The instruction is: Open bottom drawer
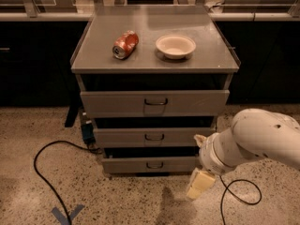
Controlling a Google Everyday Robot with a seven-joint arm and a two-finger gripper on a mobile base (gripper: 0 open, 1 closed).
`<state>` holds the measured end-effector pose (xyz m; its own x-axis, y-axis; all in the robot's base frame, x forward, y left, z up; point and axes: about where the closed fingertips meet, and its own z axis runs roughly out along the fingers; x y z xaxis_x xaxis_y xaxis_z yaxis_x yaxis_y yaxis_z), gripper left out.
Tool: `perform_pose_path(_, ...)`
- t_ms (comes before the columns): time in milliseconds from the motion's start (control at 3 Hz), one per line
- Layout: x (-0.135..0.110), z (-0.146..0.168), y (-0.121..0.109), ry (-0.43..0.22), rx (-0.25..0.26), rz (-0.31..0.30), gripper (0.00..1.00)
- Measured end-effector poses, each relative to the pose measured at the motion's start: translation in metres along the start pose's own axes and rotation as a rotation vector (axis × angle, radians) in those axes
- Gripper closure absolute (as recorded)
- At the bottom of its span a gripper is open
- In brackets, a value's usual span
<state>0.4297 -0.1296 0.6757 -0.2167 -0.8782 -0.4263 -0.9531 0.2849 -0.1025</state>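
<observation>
- Lower right of frame: the tool (200, 184), beside the bottom drawer (126, 165) at low centre; spread or pressed together, cannot tell.
- White arm (255, 142) hides that drawer's right end.
- Red can (125, 44) on the desk (96, 55): label unreadable.

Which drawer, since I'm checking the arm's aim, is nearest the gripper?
The bottom drawer, lowest and narrowest of three; the gripper hangs by its right end.

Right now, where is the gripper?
Low right in the camera view, the gripper hangs over the floor just right of the bottom drawer.
</observation>
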Motion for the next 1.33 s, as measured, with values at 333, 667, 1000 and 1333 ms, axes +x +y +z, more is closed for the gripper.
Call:
perform_pose_path(333, 0.004, 0.018, -0.004, -0.028, 0.014, 0.006, 0.0)
perform_pose_path(667, 0.004, 0.056, -0.018, -0.078, 0.011, 0.008, 0.0)
perform_pose_path(1000, 0.001, 0.101, -0.039, -0.145, -0.016, 0.047, 0.0)
perform_pose_path(1333, 0.001, 0.141, -0.051, -0.226, -0.062, 0.113, 0.0)
